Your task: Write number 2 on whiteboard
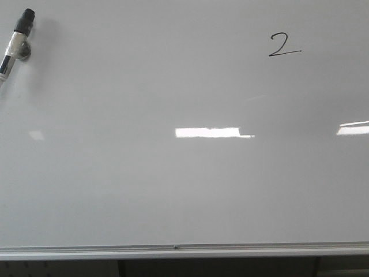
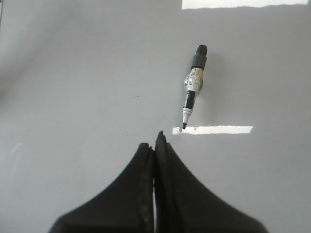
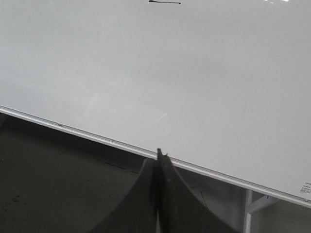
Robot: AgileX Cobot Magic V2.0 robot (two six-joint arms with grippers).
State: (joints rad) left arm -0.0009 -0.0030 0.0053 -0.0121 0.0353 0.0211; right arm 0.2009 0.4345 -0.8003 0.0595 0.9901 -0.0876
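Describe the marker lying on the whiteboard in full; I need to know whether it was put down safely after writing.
The slim black-and-clear whiteboard marker lies flat on the glossy white-grey whiteboard, near its far left corner in the front view. It has a black rear end, a clear taped-looking middle, and an uncapped dark tip. Nothing grips it: the closed left gripper sits apart from the tip. No cap is visible.

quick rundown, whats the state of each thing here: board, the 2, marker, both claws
whiteboard: flat, one mark on it
number 2: fully written
marker: uncapped, lying loose on the board
left claw: shut, empty
right claw: shut, empty, over the board's edge
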